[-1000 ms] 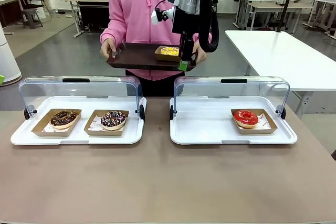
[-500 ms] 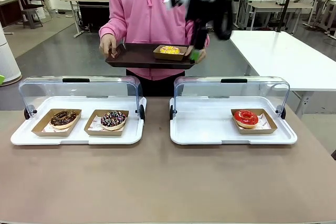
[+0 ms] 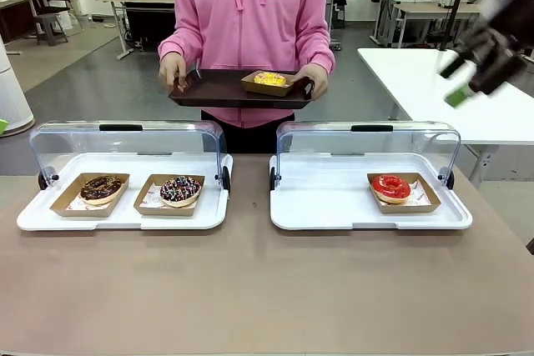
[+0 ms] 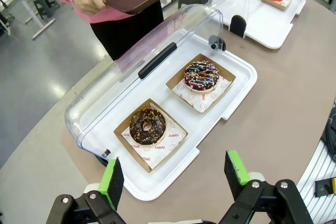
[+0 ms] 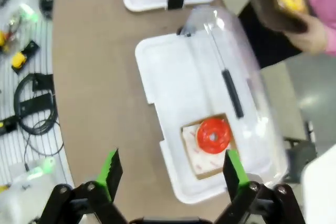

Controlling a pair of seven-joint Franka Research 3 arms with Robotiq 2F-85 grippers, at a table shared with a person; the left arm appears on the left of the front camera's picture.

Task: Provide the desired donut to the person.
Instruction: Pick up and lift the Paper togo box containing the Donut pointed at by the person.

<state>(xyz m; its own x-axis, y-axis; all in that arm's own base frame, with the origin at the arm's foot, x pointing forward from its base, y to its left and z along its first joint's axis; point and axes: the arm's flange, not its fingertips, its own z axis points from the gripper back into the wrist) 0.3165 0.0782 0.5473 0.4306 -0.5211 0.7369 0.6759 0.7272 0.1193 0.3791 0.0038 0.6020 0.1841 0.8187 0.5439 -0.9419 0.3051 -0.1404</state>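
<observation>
Holding a dark tray point(image 3: 213, 89) level at the far side of the table point(image 3: 250, 289), the person point(image 3: 250, 6) in the pink hoodie has the yellow donut point(image 3: 269, 79) on it, sitting in a paper boat near the tray's right end.

The right gripper point(image 3: 464, 89) hangs in the air at the far right, blurred, over a white side table point(image 3: 434, 81) and well apart from the tray. Its wrist view shows the fingers spread wide with nothing between them, above the right display case point(image 5: 152, 77), where a red donut point(image 5: 213, 135) lies in its boat.

The left gripper point(image 4: 174, 176) is also spread wide and empty, above the near edge of the left display case point(image 4: 241, 85). That case holds a chocolate donut point(image 4: 147, 125) and a sprinkled donut point(image 4: 201, 74), side by side. Both clear lids are tipped back.
</observation>
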